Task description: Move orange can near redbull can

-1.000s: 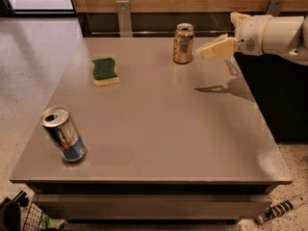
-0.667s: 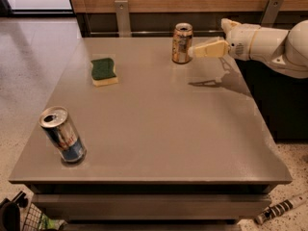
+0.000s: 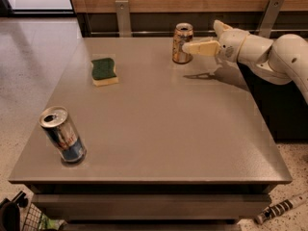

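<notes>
Because the task presumably begins with a side grasp, the gripper [image 3: 192,46] is held level at mid-height of the upright orange can [image 3: 182,43], which stands at its very tip, touching or nearly so; the gripper is spread wide open. The redbull can [image 3: 63,134] stands well apart from the gripper, at the opposite corner of the table [image 3: 163,129], past the green sponge [image 3: 104,71], so a long carry likely remains.
</notes>
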`<action>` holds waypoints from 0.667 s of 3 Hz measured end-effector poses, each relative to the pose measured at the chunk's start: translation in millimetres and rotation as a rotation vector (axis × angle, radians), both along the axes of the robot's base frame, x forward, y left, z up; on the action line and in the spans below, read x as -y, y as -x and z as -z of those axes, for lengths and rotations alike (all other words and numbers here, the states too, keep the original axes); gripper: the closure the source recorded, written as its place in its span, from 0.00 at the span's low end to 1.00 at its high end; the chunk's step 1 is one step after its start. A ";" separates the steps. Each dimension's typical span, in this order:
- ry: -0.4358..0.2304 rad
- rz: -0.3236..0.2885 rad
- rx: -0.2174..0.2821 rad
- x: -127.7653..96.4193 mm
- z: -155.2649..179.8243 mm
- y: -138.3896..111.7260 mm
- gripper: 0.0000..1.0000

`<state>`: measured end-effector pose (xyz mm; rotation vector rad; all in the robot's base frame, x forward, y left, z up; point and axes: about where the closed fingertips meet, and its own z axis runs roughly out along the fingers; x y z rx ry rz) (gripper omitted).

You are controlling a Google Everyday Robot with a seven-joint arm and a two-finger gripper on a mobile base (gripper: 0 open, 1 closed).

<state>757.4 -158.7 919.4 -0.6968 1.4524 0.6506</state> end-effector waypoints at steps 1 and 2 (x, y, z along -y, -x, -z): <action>0.046 -0.022 -0.023 -12.5 -8.3 -13.7 0.00; 0.101 -0.035 -0.081 -21.8 -5.8 -31.4 0.00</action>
